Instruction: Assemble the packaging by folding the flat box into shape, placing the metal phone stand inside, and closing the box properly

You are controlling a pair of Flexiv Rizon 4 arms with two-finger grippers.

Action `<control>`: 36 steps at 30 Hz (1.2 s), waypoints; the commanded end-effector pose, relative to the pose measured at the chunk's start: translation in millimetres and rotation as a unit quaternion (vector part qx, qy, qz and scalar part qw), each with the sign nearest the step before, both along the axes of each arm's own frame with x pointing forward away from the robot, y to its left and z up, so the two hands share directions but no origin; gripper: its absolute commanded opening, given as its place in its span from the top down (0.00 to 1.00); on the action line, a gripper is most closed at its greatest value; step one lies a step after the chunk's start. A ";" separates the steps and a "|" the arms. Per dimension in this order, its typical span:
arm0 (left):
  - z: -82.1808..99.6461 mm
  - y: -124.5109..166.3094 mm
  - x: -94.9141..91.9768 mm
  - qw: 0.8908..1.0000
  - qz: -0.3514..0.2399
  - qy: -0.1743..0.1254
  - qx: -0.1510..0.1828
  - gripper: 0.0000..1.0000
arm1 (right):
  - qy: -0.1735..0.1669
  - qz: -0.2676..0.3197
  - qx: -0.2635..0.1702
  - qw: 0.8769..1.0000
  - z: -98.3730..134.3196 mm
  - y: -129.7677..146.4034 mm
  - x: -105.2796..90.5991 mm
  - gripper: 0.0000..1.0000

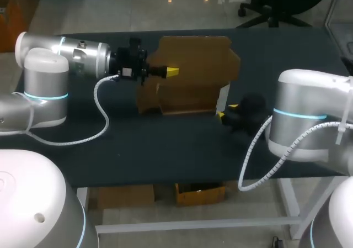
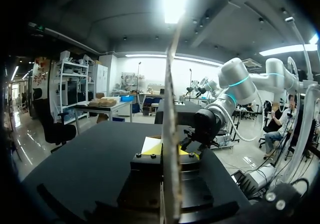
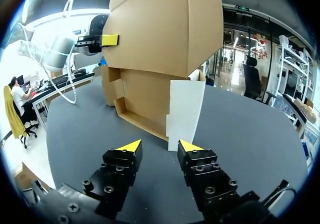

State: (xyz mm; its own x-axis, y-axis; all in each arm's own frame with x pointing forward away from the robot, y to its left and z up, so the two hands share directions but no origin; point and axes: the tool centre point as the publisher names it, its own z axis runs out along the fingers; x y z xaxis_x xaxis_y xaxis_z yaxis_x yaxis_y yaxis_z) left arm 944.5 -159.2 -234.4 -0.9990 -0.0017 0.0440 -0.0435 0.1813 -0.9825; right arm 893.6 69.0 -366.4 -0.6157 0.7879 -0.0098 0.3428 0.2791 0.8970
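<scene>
Cardboard box [image 1: 193, 66] stands half-formed at the far middle of the bench [image 1: 165, 143], its big upper panel reared up and creased down the middle, hanging over a lower back wall and a shallow floor with a low lip that faces the near edge. Short side flaps jut out at its left end. A white panel [image 3: 185, 109] stands upright at the box's near right corner, its lower edge down on the bench.

My left tool [image 1: 172, 71] comes in level from the left and is clenched on the left edge of the upper panel; in the left wrist view the cardboard runs edge-on straight up between the two yellow tips, one on each face.

My right tool [image 3: 161, 146] sits low over the bench with its fingers spread and nothing between them; the foot of the white panel is just ahead of the tips, nearer one finger than the other, and I cannot tell whether that finger touches it.

A broad strip of dark bench lies between the box's lip and the near edge. More open surface shows to the left of the side flaps, under my left arm [image 1: 49, 88], and the right arm [image 1: 309, 115] hangs over the bench's right end, well apart from the upper panel.
</scene>
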 end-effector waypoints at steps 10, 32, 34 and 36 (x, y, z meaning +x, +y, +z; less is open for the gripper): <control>-5.8 0.5 1.2 1.000 -0.002 0.000 0.000 1.00 | -0.001 0.054 0.005 0.999 1.0 -35.3 -9.6 0.55; -5.8 0.5 1.2 1.000 -0.002 0.000 0.000 1.00 | -0.004 0.172 -0.003 0.985 0.4 -71.1 21.9 0.55; -5.8 0.5 1.2 1.000 -0.002 0.000 0.000 1.00 | -0.006 0.187 -0.007 0.982 0.3 -71.8 25.7 0.55; -5.8 0.5 1.2 1.000 -0.002 0.000 0.000 1.00 | -0.008 0.201 -0.012 0.979 0.3 -71.1 29.2 0.55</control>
State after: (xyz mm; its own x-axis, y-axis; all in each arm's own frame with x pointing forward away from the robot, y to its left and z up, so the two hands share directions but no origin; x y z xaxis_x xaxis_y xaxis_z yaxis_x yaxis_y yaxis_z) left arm 944.5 -159.1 -234.5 -0.9990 -0.0017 0.0440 -0.0435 0.1813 -0.9825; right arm 917.0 -0.2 -364.7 -0.7974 0.5946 -0.1027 0.1881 0.4066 0.8940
